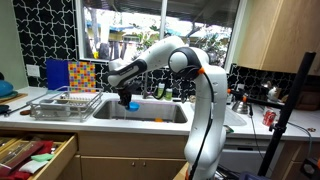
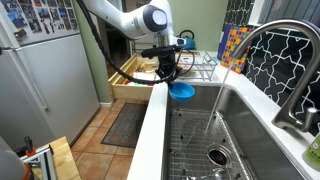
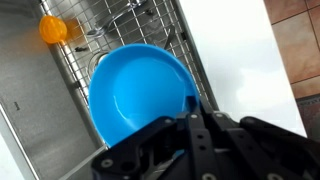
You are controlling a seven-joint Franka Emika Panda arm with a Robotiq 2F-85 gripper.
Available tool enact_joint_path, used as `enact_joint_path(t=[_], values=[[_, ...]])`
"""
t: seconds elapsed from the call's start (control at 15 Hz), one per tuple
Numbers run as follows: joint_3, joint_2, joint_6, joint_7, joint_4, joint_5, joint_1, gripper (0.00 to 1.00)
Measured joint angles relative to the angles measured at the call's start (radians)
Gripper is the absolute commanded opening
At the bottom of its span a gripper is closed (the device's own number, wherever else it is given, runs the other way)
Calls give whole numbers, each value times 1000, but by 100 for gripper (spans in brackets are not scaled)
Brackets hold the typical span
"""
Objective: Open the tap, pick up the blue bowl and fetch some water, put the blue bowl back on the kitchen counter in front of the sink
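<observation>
Blue bowl (image 3: 140, 90) is held clear of the surface, over the sink (image 2: 250, 135) at its near edge, just beside the kitchen counter (image 3: 240, 50). Its counter-side rim is pinched by the gripper (image 2: 170, 78), fingers pressed onto it. Tap (image 2: 275, 55) is seen at the sink's far edge; a thin stream appears to fall from it, apart from the bowl. Orange object (image 3: 52, 28) is seen on the sink grid (image 3: 130, 20). Dish rack (image 1: 65, 103) is placed left of the sink.
</observation>
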Motion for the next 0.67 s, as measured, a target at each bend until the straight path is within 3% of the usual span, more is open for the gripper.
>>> enact_joint_path(t=[0.4,0.67], values=[[32,0,-48,249,-30,9,44,1],[43,0,-48,343,-47,59,55,1]])
